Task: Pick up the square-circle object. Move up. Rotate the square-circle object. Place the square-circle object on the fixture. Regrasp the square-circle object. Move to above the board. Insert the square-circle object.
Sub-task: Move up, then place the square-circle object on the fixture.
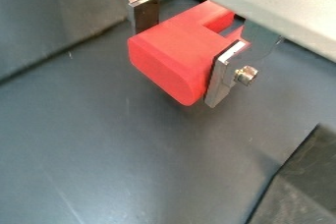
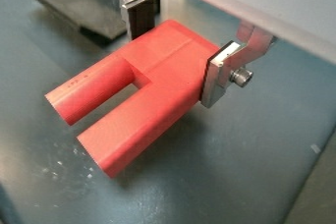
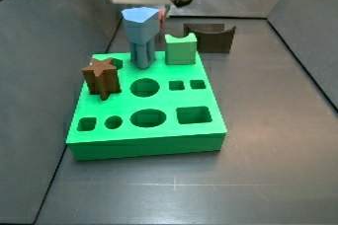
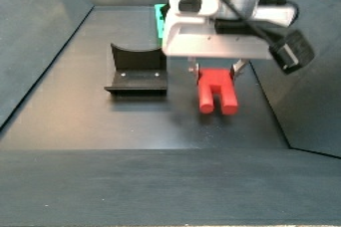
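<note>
In a wrist view my fingers (image 1: pixel 184 51) are clamped on the red peg (image 1: pixel 178 59): one silver plate (image 1: pixel 140 7) presses its far face, the other plate (image 1: pixel 233 74), with a bolt head on it, presses the near one. The blocky square end of the peg points out toward the camera, above the dark worktop (image 1: pixel 92 159). I cannot tell from here whether the peg touches the worktop.

In a wrist view my fingers (image 2: pixel 178 41) grip the peg (image 2: pixel 125 100) across its solid square part, and from this side it ends in two parallel prongs with a slot between them. The prongs lie low over the worktop (image 2: pixel 250 179). The fixture (image 2: pixel 77 14) shows as a dark plate behind the peg, apart from it.

In a side view the board (image 3: pixel 145 111) lies at the left side of the worktop (image 3: pixel 278 140), with a blue peg (image 3: pixel 140 34), a brown star peg (image 3: pixel 102 75) and a green block (image 3: pixel 181 47) standing on it. The fixture (image 3: pixel 209 37) sits just behind the board. My arm is at the far edge, and the red peg is mostly hidden there.

In a side view my fingers (image 4: pixel 213 70) hang under the white hand, closed on the peg (image 4: pixel 214 92), which lies flat with its prongs toward the camera, on or just over the worktop (image 4: pixel 147 171). The fixture (image 4: pixel 136 69) stands beside it, apart. A strip of the board (image 4: pixel 159 17) shows behind
</note>
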Motion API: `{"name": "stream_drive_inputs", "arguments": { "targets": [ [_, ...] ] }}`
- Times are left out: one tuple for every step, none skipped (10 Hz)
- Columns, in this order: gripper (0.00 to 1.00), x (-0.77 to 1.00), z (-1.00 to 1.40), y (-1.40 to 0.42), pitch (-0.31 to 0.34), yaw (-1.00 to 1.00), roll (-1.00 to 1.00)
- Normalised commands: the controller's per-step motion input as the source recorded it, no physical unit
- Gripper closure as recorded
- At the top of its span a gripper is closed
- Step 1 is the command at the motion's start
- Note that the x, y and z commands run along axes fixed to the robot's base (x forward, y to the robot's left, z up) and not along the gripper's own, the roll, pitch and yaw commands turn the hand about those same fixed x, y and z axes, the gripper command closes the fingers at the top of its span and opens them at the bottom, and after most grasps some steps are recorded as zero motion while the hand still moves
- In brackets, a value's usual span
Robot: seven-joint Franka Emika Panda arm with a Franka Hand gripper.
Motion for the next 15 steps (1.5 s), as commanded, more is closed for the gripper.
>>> {"name": "stream_drive_inputs", "arguments": {
  "targets": [
    [1.0, -0.01, 0.3, 0.01, 0.065, -0.02, 0.06],
    [1.0, 0.0, 1.0, 0.0, 0.0, 0.0, 0.0],
    [1.0, 0.0, 1.0, 0.0, 0.002, 0.0, 0.01],
    [1.0, -0.01, 1.0, 0.0, 0.01, 0.0, 0.03],
    [1.0, -0.01, 1.0, 0.0, 0.031, -0.01, 0.05],
    [1.0, -0.02, 1.0, 0.0, 0.04, -0.01, 0.06],
    [1.0, -0.02, 1.0, 0.0, 0.05, -0.01, 0.08],
    [1.0, -0.03, 1.0, 0.0, 0.055, 0.0, 0.1],
    [1.0, -0.03, 1.0, 0.0, 0.062, 0.01, 0.11],
    [1.0, -0.03, 0.99, 0.0, 0.065, 0.02, 0.11],
    [1.0, -0.03, 0.81, 0.0, 0.072, 0.02, 0.13],
    [1.0, -0.02, 0.62, 0.0, 0.076, 0.03, 0.12],
    [1.0, -0.01, 0.48, 0.0, 0.082, 0.03, 0.11],
    [1.0, 0.0, 0.34, 0.0, 0.088, 0.03, 0.11],
    [1.0, 0.0, 0.2, 0.0, 0.093, 0.03, 0.1]
  ]
}}
